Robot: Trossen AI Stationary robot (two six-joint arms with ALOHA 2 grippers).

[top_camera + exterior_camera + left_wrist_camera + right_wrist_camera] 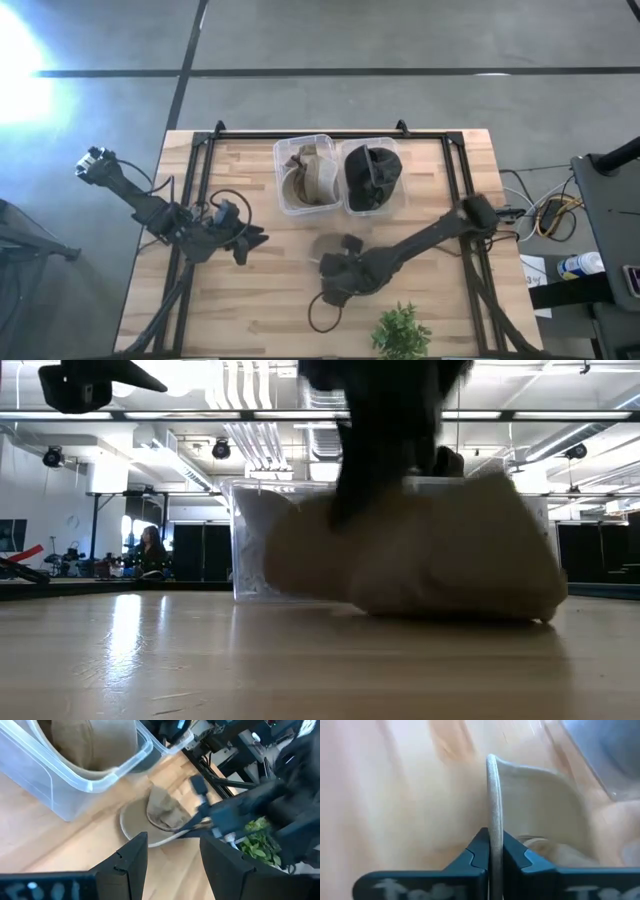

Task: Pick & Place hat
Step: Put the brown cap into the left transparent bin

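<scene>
the right tool is clamped on the brim of a beige hat, its 2 dark fingers pressed against either side of the thin brim edge, which stands upright between them. in the high view the right tool sits over the wooden counter just in front of 2 clear plastic bins, and the hat shows only as a pale patch beside it. the left bin holds beige hats, and the right bin holds a dark hat. from counter level the beige hat rests on the counter in front of a clear bin, with the dark arm coming down onto it from above. the left tool hangs over the left part of the counter, well apart from the hat, with its fingers spread and nothing between them; its camera sees the hat lying beside the corner of a clear bin. a small green plant stands at the front edge of the counter, near the right arm.
</scene>
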